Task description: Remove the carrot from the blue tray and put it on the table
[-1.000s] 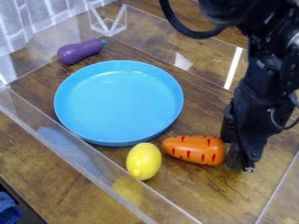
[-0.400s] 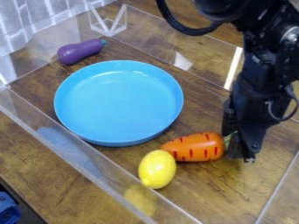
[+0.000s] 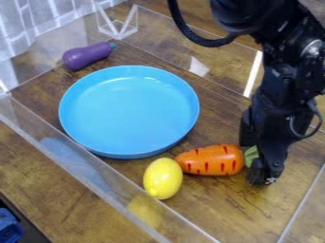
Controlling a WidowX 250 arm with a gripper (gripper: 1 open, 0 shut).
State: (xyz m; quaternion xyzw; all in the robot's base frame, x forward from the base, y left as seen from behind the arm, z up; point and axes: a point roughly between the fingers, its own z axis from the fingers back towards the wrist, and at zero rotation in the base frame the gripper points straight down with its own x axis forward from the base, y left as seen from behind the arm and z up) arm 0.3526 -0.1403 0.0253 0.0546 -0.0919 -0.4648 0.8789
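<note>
Lying on brown planks [image 3: 214, 203] — clear walls [image 3: 95, 180] alongside — the carrot [image 3: 211, 159] sits by the opened claw [image 3: 258, 161].

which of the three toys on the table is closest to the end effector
the orange carrot, right beside it; the lemon and eggplant lie farther off

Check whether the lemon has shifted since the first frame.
Yes: slightly rightward in the image. The lemon now sits a bit further from the left side of the picture, judged against the blue tray, which looks unmoved.
</note>
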